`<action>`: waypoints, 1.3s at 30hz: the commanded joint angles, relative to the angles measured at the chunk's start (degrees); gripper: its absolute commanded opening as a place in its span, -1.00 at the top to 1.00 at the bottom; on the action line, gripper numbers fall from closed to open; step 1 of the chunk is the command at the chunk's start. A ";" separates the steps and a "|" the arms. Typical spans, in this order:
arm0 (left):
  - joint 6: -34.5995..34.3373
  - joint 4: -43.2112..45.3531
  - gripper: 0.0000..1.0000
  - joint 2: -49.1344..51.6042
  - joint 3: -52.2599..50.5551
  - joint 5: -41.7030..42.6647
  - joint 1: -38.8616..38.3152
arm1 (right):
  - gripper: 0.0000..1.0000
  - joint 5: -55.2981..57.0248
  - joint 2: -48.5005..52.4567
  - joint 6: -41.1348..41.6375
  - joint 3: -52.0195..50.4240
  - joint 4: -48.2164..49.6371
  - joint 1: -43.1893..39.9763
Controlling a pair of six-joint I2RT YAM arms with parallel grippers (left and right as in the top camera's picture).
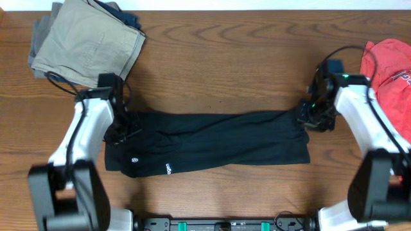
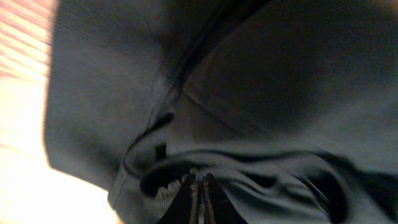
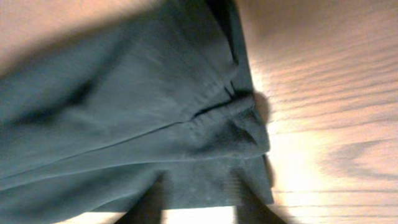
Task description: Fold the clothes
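The clothes [image 1: 212, 141], a black garment, lie in a long band across the table, with a small white round logo [image 1: 135, 158] and white lettering [image 1: 168, 169] near the left front. My left gripper [image 1: 120, 133] is at the garment's left end. In the left wrist view its fingers [image 2: 199, 186] are pressed together with bunched black fabric [image 2: 261, 81] at the tips. My right gripper [image 1: 308, 119] is at the far right corner. In the right wrist view its fingers [image 3: 200, 214] are spread apart over the garment's edge [image 3: 112, 112].
Folded khaki trousers [image 1: 83, 42] lie at the back left with a dark blue cloth [image 1: 125, 14] under them. A red T-shirt [image 1: 392, 70] lies at the right edge. The wooden table [image 1: 225, 58] shows behind the garment. The arms' base [image 1: 218, 224] is at the front edge.
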 commanded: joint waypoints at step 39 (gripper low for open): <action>-0.76 -2.99 -0.94 -10.32 -1.20 2.10 -0.09 | -0.96 -19.54 13.38 -18.51 -2.23 3.23 -12.15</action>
